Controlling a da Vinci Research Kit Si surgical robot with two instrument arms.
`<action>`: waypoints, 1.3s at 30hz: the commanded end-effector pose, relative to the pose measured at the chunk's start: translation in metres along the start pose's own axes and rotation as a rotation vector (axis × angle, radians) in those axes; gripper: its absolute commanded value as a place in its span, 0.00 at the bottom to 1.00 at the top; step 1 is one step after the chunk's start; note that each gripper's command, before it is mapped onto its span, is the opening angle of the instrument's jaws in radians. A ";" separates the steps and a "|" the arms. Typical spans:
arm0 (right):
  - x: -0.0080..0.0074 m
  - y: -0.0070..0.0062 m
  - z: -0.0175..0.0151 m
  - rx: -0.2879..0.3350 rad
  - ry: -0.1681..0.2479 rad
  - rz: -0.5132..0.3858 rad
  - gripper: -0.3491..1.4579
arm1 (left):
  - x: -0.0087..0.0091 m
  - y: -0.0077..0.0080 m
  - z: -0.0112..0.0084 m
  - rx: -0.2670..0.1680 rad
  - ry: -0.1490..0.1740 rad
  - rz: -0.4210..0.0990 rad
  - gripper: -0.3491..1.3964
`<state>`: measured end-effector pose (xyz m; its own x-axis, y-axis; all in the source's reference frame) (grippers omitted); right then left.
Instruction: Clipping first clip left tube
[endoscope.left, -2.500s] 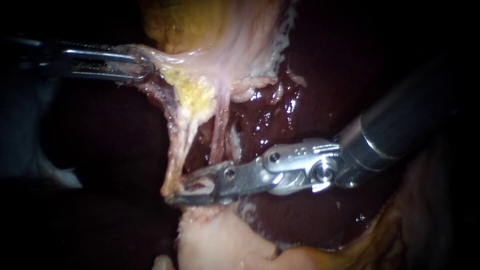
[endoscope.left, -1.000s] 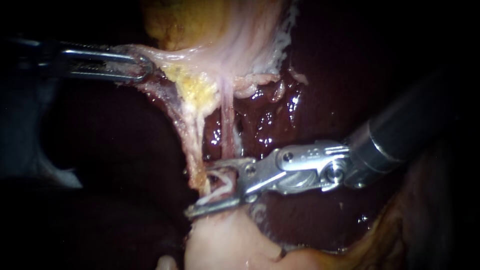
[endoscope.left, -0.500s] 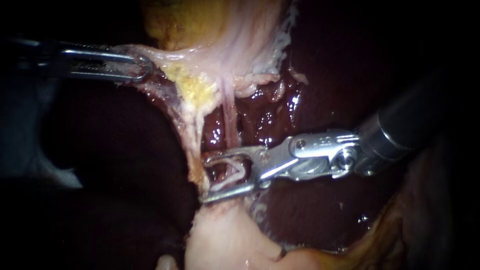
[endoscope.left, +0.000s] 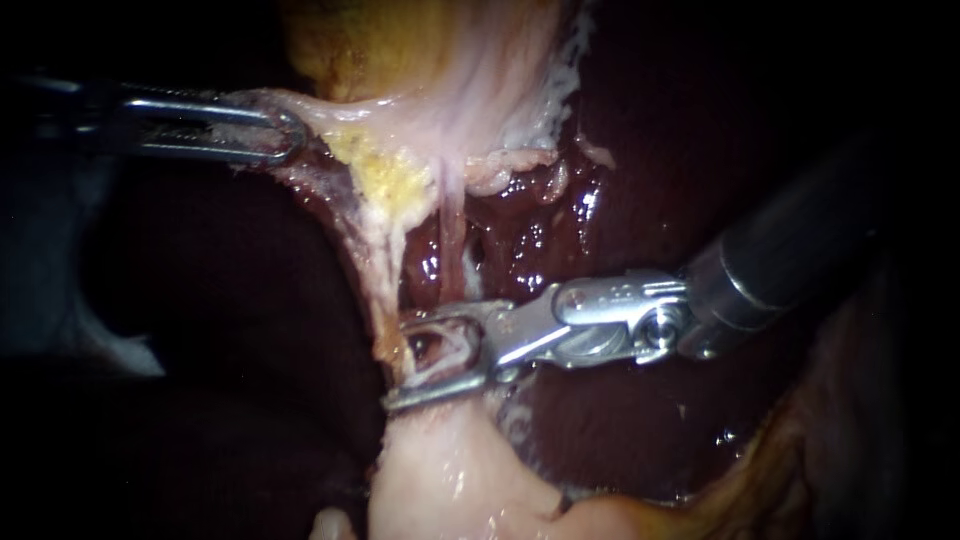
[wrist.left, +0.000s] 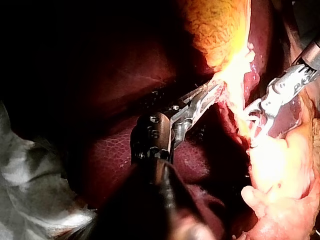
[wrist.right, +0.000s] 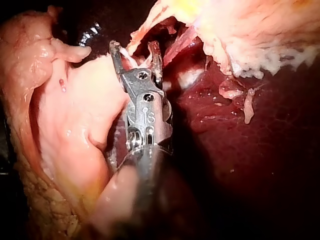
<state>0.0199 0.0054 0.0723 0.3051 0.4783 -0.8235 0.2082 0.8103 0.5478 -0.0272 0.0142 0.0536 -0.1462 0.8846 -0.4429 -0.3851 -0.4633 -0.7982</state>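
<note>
My left instrument has its jaws shut on a pale flap of the gallbladder, and the flap is stretched to the left. Two strands hang below it: the pale left tube and the pink right tube. My right instrument comes in from the right. Its jaws stand apart around a white clip, whose legs touch both jaws. The jaw tips reach the lower end of the left tube. The right tube runs down behind the upper jaw. The right instrument also shows in the left wrist view.
Dark red liver lies behind and to the right, wet and shiny near the tubes. A pale mound of tissue sits right under the right jaws. Yellow fat clings where the tubes meet the gallbladder.
The right jaws, nearly closed at the left tube's foot 2.5 s ago, spread and drew back to the right. They have now shifted left to the tube again. The left instrument holds still.
</note>
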 end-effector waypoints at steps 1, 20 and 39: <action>0.0000 -0.0001 0.0002 0.015 0.003 -0.001 0.47 | -0.0001 0.0000 0.0001 -0.001 -0.001 -0.001 0.00; 0.0023 -0.0022 0.0049 0.071 0.014 -0.025 0.46 | -0.0001 0.0000 0.0002 -0.003 -0.002 0.000 0.00; 0.0051 -0.0077 0.0048 0.112 0.028 -0.021 0.45 | -0.0001 -0.0001 -0.0002 -0.006 -0.003 0.000 0.00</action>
<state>0.0243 0.0000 0.0644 0.2740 0.4730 -0.8374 0.3177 0.7773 0.5430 -0.0270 0.0142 0.0537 -0.1492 0.8847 -0.4416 -0.3799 -0.4636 -0.8005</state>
